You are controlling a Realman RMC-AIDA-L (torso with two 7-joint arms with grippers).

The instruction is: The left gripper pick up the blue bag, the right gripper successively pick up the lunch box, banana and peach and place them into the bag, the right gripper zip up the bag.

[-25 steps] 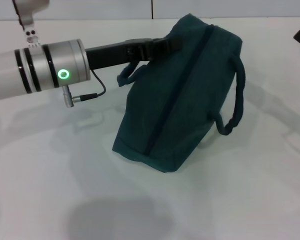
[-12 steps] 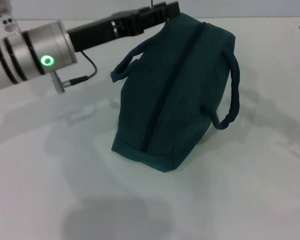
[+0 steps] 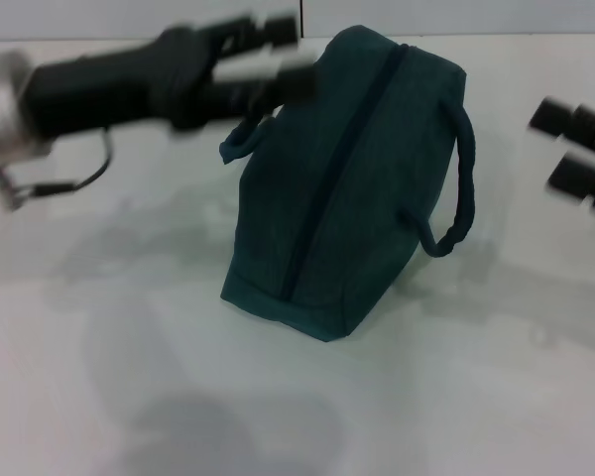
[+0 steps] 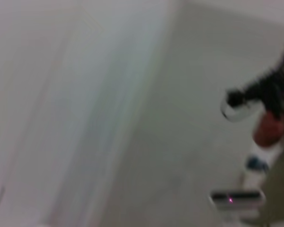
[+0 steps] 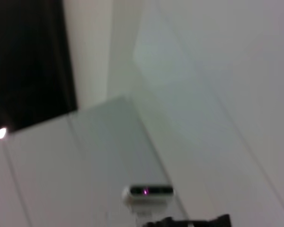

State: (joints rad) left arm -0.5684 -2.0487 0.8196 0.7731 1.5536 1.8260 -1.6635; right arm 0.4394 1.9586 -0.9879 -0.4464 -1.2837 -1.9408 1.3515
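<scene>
while my left gripper (image 3: 283,55) hovers spread by the blue bag (image 3: 352,188) top, my right gripper (image 3: 575,149) sits apart, fingers spread.

The blue bag (image 3: 352,183) stands zipped near the middle of my white table (image 3: 129,377), the one large obstacle, with bare surface open in front of it and to both sides. My left gripper (image 3: 278,55), fingers apart, crowds the bag's upper left corner beside the near handle (image 3: 243,144), and its arm bars the far left; the looped handle (image 3: 461,188) juts from the bag's right flank. My right gripper (image 3: 575,159) sits at the right edge, well apart from the bag, with clear table between
</scene>
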